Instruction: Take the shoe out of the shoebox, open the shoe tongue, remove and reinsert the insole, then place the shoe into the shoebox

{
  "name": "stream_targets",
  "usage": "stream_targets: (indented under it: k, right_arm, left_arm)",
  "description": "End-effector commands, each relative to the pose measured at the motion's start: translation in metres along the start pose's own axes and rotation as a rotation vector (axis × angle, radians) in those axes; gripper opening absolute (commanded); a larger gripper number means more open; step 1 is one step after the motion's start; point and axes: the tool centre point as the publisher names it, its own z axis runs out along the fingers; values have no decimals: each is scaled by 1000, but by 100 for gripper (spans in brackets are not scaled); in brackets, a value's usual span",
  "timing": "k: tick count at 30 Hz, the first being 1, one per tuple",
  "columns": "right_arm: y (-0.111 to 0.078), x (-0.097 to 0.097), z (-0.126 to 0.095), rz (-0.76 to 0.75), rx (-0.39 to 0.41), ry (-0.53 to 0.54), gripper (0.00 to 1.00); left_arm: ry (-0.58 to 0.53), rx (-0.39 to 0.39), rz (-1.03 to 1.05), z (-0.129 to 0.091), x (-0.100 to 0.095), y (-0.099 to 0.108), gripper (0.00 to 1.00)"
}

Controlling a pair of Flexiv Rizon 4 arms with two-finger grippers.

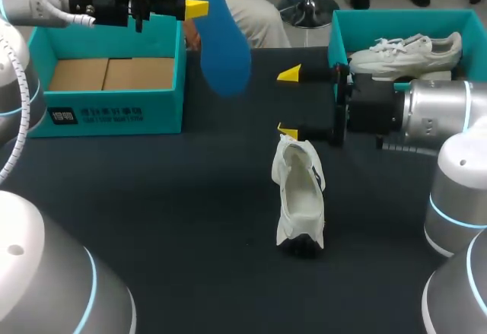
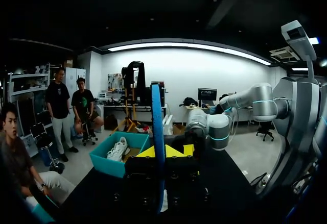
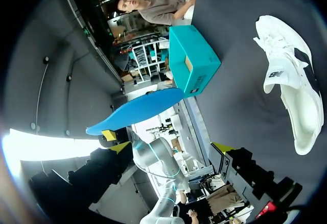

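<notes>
**Insole's out, shoe's waiting on the bench**

Head view: left fingers (image 1: 195,7) are clamped on the blue insole (image 1: 219,37), held up beside the teal shoebox (image 1: 106,113). The white shoe (image 1: 300,197) lies on the dark bench (image 1: 167,220), long axis running away from the robot. Its far end is just beside the wide-open right fingers (image 1: 290,74), which hold nothing, so the right arm's nearer. Left wrist: insole edge-on between the fingers. Right wrist: shoe flat on the bench, well apart from the insole
</notes>
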Motion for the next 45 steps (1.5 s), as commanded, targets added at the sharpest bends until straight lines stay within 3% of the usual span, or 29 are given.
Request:
stream_targets:
  k: [1,2,4,6,13,26,45]
  right_arm:
    - [0,0,2,1,-3,-2,100]
    - [0,0,2,1,-3,-2,100]
    - [0,0,2,1,-3,-2,100]
    - [0,0,2,1,-3,-2,100]
    - [0,0,2,1,-3,-2,100]
    - [0,0,2,1,-3,-2,100]
    - [0,0,2,1,-3,-2,100]
  left_arm:
    - [2,31,95,1,5,-5,0]
    - [18,70,157,1,10,-12,0]
    - [6,42,315,-2,17,-18,0]
    - [26,70,421,-6,26,-22,0]
    - [20,36,601,-20,39,-14,0]
    - [98,-28,779,-19,61,15,0]
    - [153,20,1012,-10,92,45,0]
